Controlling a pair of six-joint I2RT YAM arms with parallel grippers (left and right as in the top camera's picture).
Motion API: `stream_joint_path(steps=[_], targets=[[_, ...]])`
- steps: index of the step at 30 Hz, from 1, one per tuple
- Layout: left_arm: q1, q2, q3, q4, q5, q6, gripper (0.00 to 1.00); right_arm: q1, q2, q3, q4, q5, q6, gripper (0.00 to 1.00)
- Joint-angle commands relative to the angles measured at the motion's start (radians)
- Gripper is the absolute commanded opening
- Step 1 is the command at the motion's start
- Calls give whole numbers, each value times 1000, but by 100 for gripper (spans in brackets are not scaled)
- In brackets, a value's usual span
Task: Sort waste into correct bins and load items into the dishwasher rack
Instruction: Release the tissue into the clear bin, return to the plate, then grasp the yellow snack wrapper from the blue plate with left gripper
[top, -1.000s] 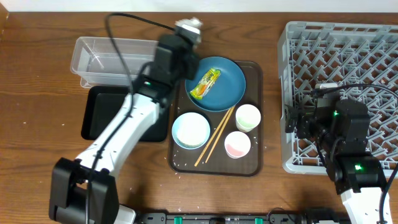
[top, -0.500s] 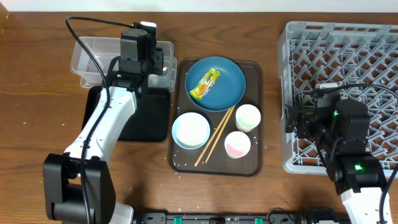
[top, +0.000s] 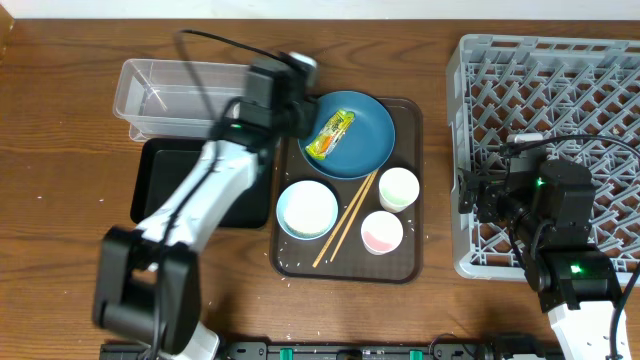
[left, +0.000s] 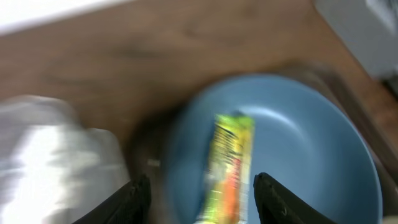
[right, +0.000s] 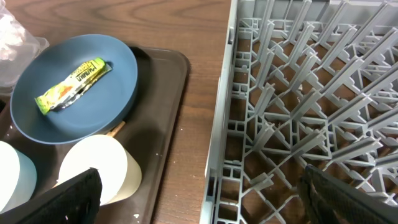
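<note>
The tabletop (top: 60, 250) is brown wood, with dark lines running from left to right. A thin white strip (top: 400, 6) runs along its far edge. The light is soft.

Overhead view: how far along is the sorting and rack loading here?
Nothing loaded yet: the dishwasher rack holds no dishes. In hand: the left hand hangs open over the snack wrapper on the blue plate. Left: that wrapper, plate, bowl, white cup, pink-lined cup, chopsticks, all on the brown tray. Whether the napkin is binned cannot be told.
</note>
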Motion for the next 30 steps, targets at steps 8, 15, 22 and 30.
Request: stream_joint_path(steps=[8,15,22,30], targets=[[-91,239,-8,69,28,48,60,5,-1,21,-2,-5,8,99],[-97,311,-8,92,28,48,53,5,-1,21,-7,-5,10,99],[-97,294,-1,91,28,47,6,5,-1,21,-8,-4,10,99],[-91,89,-1,53,-26,47,6,5,-1,21,-8,-4,10,99]])
